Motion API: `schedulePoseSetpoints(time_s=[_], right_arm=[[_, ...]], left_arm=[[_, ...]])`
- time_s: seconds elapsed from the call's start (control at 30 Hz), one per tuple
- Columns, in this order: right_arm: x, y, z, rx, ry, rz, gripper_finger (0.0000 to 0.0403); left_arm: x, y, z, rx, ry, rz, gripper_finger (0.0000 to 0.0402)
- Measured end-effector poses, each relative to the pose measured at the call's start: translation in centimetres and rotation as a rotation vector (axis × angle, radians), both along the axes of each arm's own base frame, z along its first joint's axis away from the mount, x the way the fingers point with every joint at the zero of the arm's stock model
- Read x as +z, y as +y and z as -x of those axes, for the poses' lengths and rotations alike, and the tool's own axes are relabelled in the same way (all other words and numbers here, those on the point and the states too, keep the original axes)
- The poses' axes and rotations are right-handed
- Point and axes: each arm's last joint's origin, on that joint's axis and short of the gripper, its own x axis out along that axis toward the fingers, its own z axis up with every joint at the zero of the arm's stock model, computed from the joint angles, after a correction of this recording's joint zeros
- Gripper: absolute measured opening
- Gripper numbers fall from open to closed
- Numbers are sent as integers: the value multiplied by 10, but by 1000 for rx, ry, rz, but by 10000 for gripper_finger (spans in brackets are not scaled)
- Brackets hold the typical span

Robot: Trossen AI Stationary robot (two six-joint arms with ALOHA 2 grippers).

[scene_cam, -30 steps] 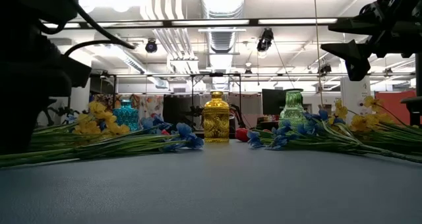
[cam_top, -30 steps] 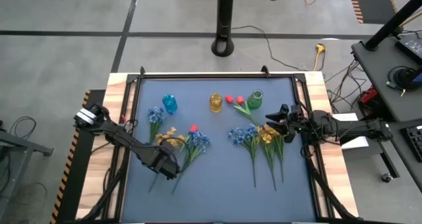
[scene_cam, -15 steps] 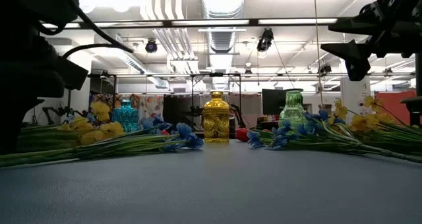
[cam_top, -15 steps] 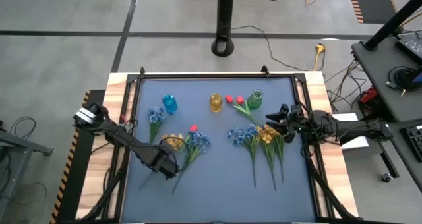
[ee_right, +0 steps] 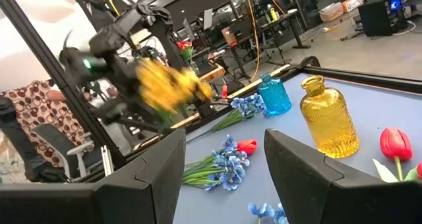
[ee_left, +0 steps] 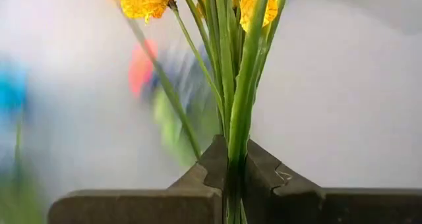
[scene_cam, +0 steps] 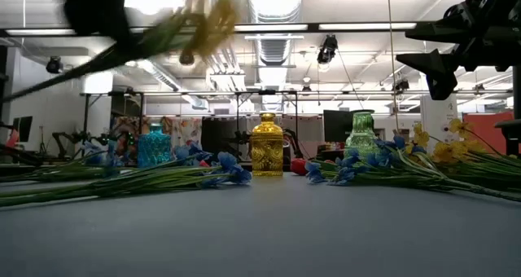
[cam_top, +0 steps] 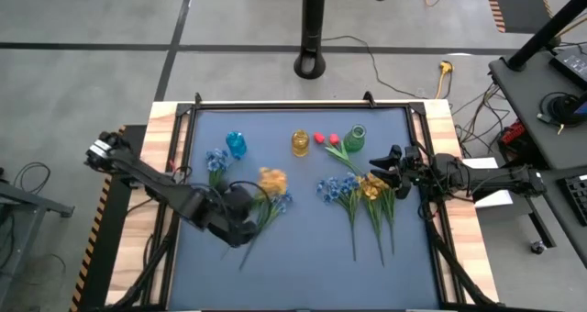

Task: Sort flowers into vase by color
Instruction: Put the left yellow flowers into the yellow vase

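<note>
While clamped in the left gripper (ee_left: 232, 184) jaws, yellow flowers (ee_left: 146, 0) stand above

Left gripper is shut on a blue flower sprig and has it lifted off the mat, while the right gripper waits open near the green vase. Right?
Not quite: the sprig in the left gripper is a yellow flower, not blue. The left wrist view shows its green stem pinched between the fingers with yellow blossoms above. The rest holds: it is lifted, and the right gripper waits open near the green vase.

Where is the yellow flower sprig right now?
The yellow flower sprig is lifted off the mat, its stem clamped in the left gripper; in the high view it hangs on the left half, above the blue flowers, short of the yellow vase.
</note>
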Motion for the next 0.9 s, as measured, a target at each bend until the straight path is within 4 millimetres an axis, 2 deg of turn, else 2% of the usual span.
schedulePoseSetpoints(time_s=[0.1,0.2,0.3,0.37,0.6,0.7,0.9], right_arm=[[0,0,0,0,1,2,199],[0,0,0,0,1,2,199],[0,0,0,0,1,8,199],[0,0,0,0,1,8,199],[0,0,0,0,1,9,199],[0,0,0,0,1,9,199],[0,0,0,0,1,9,199]], left_arm=[[26,3,-15,-162,-205,-136,4],[41,13,-26,-283,-361,-284,4],[46,34,-34,-349,-461,-402,3],[48,55,-39,-332,-537,-455,3],[26,135,-55,-187,-838,-562,3],[13,165,-59,-131,-879,-574,3],[2,197,-70,-78,-871,-554,3]])
